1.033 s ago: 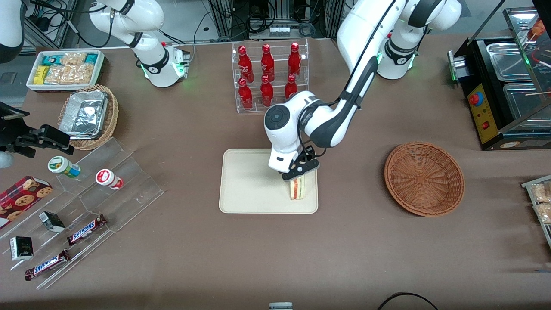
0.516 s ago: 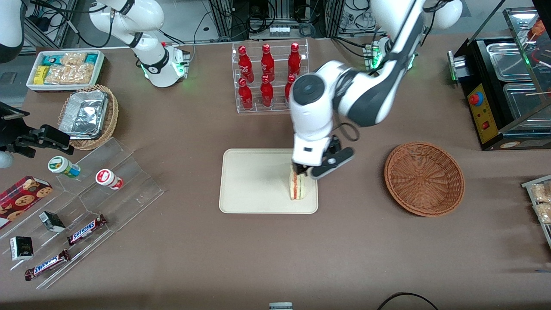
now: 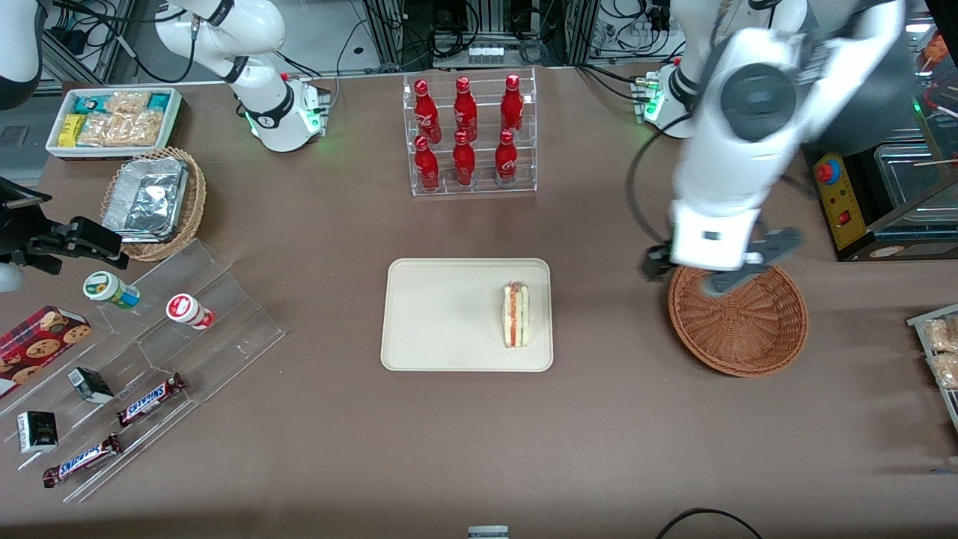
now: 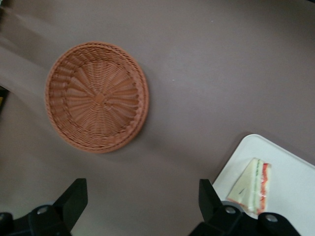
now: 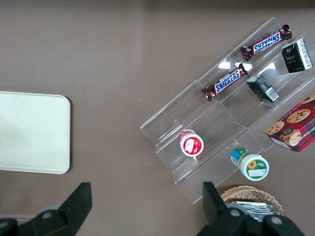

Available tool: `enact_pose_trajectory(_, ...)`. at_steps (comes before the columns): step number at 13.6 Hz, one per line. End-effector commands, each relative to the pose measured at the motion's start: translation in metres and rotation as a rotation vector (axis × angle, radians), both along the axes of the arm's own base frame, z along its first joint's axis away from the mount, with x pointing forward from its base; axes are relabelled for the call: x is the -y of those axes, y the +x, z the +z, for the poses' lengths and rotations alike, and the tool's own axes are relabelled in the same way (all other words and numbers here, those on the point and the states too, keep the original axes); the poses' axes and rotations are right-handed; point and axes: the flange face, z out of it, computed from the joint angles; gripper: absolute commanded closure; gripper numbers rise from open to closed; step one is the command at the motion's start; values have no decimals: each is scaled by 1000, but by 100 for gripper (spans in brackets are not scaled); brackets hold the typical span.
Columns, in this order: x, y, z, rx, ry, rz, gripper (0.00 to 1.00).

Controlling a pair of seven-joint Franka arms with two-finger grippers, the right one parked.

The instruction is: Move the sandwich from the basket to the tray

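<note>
The sandwich (image 3: 516,314) stands on its edge on the cream tray (image 3: 441,314), close to the tray's end nearest the basket; nothing holds it. In the left wrist view the sandwich (image 4: 253,186) shows its pink and green layers on the tray (image 4: 290,167). The reddish-brown wicker basket (image 3: 741,322) is empty and lies toward the working arm's end of the table. My gripper (image 3: 711,271) hangs high above the basket's rim, open, with nothing between its black fingers (image 4: 74,199). Between them the wrist view shows bare table, with the basket (image 4: 96,96) off to one side.
A clear rack of red bottles (image 3: 468,135) stands farther from the front camera than the tray. A black machine (image 3: 876,150) sits near the basket. A stepped acrylic stand with snacks (image 3: 150,352), a tan basket with foil tray (image 3: 153,198) and a white snack bin (image 3: 116,120) lie toward the parked arm's end.
The gripper opened off the sandwich, leaving it on the tray. It then rose and swung away to above the basket.
</note>
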Motion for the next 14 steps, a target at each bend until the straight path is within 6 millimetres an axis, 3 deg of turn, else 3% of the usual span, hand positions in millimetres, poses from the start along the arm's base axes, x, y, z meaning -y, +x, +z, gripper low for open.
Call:
enact_pose_trajectory(1,-55,-15,26,-31,-63,-78,0)
enact_pose_trajectory(5,-131,-47,62,-42,-127,-219,0)
enact_pose_trajectory(7,-160,-60,78,-47,-165,-248,0)
enact_pose_trajectory(10,-176,-98,104,-26,-174,-243,0)
enact_pose_trajectory(12,-177,-118,100,-28,-170,-288,0)
enact_pose_trajectory(14,-177,-117,96,-33,-169,-289,0)
